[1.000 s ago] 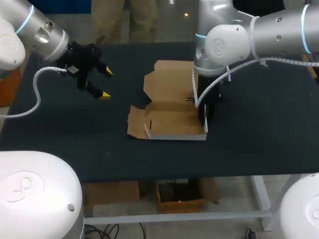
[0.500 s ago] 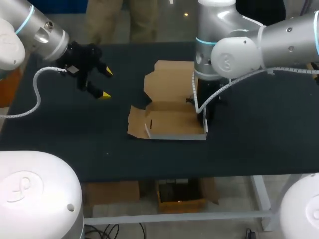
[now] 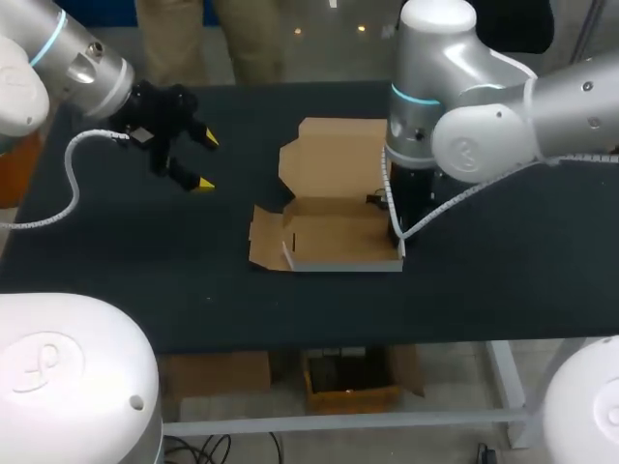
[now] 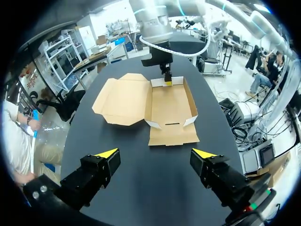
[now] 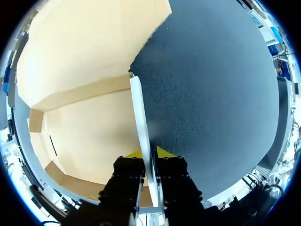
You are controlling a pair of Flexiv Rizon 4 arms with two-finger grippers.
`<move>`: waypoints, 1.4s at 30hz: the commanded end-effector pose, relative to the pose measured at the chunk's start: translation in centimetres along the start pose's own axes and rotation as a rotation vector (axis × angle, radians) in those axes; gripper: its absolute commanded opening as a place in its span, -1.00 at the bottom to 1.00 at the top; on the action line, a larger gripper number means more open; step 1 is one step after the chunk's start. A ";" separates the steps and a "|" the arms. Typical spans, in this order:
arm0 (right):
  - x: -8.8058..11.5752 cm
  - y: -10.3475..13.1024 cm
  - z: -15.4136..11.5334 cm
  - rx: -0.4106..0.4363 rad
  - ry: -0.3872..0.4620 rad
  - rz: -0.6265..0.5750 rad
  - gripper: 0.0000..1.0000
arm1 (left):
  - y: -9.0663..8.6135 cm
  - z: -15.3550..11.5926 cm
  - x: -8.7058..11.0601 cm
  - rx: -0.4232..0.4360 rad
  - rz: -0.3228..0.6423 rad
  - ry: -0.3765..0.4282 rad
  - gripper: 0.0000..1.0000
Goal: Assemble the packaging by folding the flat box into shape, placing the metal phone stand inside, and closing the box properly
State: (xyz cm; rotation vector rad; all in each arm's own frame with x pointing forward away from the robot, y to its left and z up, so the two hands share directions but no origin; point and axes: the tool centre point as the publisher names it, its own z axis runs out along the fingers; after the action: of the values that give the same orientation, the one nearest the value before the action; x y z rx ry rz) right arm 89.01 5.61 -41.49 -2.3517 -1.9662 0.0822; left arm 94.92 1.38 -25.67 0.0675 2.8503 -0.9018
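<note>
The brown cardboard box (image 3: 334, 237) lies half folded in the middle of the table, its low white-edged walls up and its lid flap (image 3: 334, 155) spread flat behind it. My right gripper (image 5: 149, 153) is shut on the box's right side wall (image 5: 140, 113), one yellow tip on each face. In the left wrist view that same right gripper (image 4: 165, 79) stands at the box's (image 4: 170, 106) far wall. My left gripper (image 3: 201, 160) hovers open over the table's left part, well away from the box, with nothing between its fingers (image 4: 107, 153). No metal phone stand shows.
The dark table (image 3: 484, 271) has bare surface on all sides of the box. My right arm's thick links (image 3: 464, 116) hang over the table's back right, above the box's right end.
My right arm's upper links have swung to the right and turned, and the box has slid slightly right with the gripper. The left arm has stayed put.
</note>
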 end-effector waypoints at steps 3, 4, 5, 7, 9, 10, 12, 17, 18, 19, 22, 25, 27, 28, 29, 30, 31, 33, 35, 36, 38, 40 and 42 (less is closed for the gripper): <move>-0.1 -0.6 -0.4 -0.065 0.000 -0.005 -0.77 | -0.1 -0.1 0.0 -0.004 -0.001 0.004 1.00; -0.1 -0.5 -0.4 -0.068 0.000 -0.007 -0.76 | -0.1 -0.1 0.0 -0.004 -0.001 0.004 1.00; 0.0 -0.5 -0.4 -0.069 -0.001 -0.008 -0.75 | -0.1 -0.1 0.0 -0.004 -0.001 0.004 1.00; -0.1 -0.4 -0.3 -0.070 0.000 -0.009 -0.76 | -0.1 -0.1 0.0 -0.004 -0.001 0.004 1.00; 0.0 -0.4 -0.3 -0.070 0.000 -0.009 -0.78 | -0.1 -0.1 0.0 -0.004 -0.001 0.004 1.00; -0.1 -0.4 -0.2 -0.069 0.001 -0.010 -0.77 | -0.1 -0.1 0.0 -0.004 -0.001 0.004 1.00; -0.1 -0.3 -0.1 -0.068 0.002 -0.010 -0.79 | -0.1 -0.1 0.0 -0.004 -0.001 0.004 1.00; -0.2 -0.2 0.1 -0.066 0.004 -0.006 -0.81 | -0.1 -0.1 0.0 -0.004 -0.001 0.004 1.00; -0.2 -0.2 0.1 -0.066 0.005 -0.005 -0.82 | -0.1 -0.1 0.0 -0.004 -0.001 0.004 1.00; -0.2 -0.2 0.1 -0.065 0.004 -0.004 -0.81 | -0.1 -0.1 0.0 -0.004 -0.001 0.004 1.00; -0.2 -0.1 0.3 -0.065 0.002 -0.001 -0.85 | -0.1 -0.1 0.0 -0.004 -0.001 0.004 1.00; -0.3 0.0 0.4 -0.066 0.002 0.000 -0.84 | -0.1 -0.1 0.0 -0.004 -0.001 0.004 1.00; -0.3 0.1 0.5 -0.066 0.003 0.000 -0.85 | -0.1 -0.1 0.0 -0.004 -0.001 0.004 1.00; -0.3 0.2 0.5 -0.066 0.003 0.000 -0.97 | -0.1 -0.1 0.0 -0.004 -0.001 0.004 1.00; -0.3 0.2 0.5 -0.065 0.002 -0.001 -1.00 | -0.1 -0.1 0.0 -0.004 -0.001 0.004 1.00; -0.3 0.3 0.5 -0.064 0.001 -0.004 -1.00 | -0.1 -0.1 0.0 -0.004 -0.001 0.004 1.00; -0.3 0.3 0.6 -0.063 -0.004 -0.009 -1.00 | -0.1 -0.1 0.0 -0.004 -0.001 0.004 1.00; -0.2 0.5 0.5 -0.064 -0.021 -0.020 -1.00 | -0.1 -0.1 0.0 -0.004 -0.001 0.004 1.00; -0.1 0.6 0.3 -0.067 -0.044 -0.034 -1.00 | -0.1 -0.1 0.0 -0.004 -0.001 0.004 1.00; 0.0 0.6 0.2 -0.069 -0.052 -0.047 -1.00 | -0.1 -0.1 0.0 -0.004 -0.001 0.004 1.00; 0.2 0.8 0.0 -0.074 -0.077 -0.066 -1.00 | -0.1 -0.1 0.0 -0.004 -0.001 0.004 1.00; 0.3 0.9 -0.1 -0.067 -0.098 -0.083 -1.00 | -0.1 -0.1 0.0 -0.004 -0.001 0.004 1.00; 0.4 1.1 -0.2 -0.062 -0.114 -0.099 -1.00 | -0.1 -0.1 0.0 -0.004 -0.001 0.004 1.00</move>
State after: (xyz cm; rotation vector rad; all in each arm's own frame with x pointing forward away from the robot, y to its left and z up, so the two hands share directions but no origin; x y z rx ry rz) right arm 89.48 5.05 -41.58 -2.3317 -2.1555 0.0825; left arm 94.92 1.39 -25.67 0.0674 2.8503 -0.9016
